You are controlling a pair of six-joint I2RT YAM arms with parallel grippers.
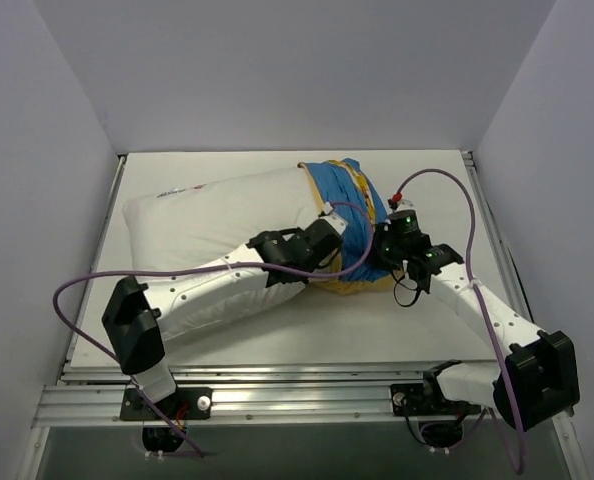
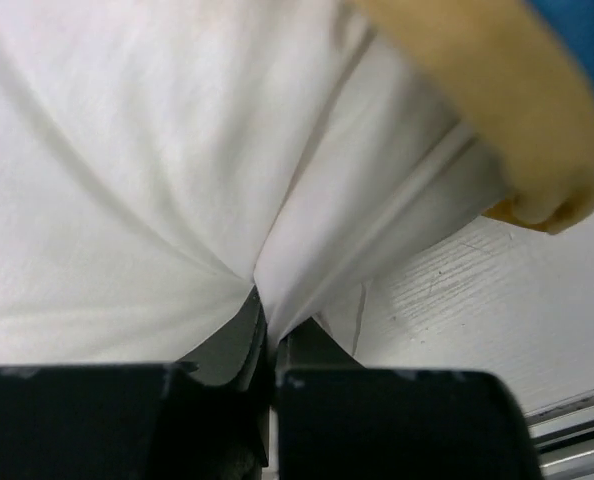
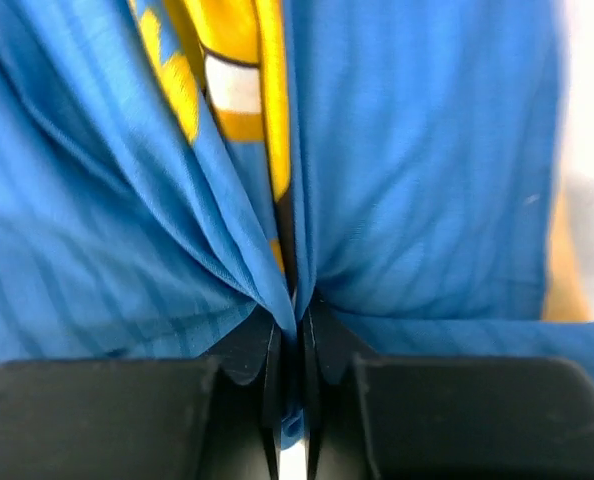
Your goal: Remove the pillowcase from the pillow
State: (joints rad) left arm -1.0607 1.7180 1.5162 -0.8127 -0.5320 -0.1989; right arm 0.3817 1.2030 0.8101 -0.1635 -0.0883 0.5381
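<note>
The white pillow (image 1: pixel 212 215) lies across the table, its left part bare. The blue striped pillowcase (image 1: pixel 349 195) with yellow trim is bunched round its right end. My left gripper (image 1: pixel 329 240) is shut on a pinch of white pillow fabric (image 2: pixel 177 180), just left of the yellow trim (image 2: pixel 507 110). My right gripper (image 1: pixel 385 243) is shut on a fold of the blue pillowcase (image 3: pixel 417 170), with its yellow print (image 3: pixel 227 90) above the jaws.
The white table (image 1: pixel 307 340) has raised grey walls at the back and sides. A metal rail (image 1: pixel 277 400) runs along the near edge. Purple cables (image 1: pixel 447 190) loop over both arms.
</note>
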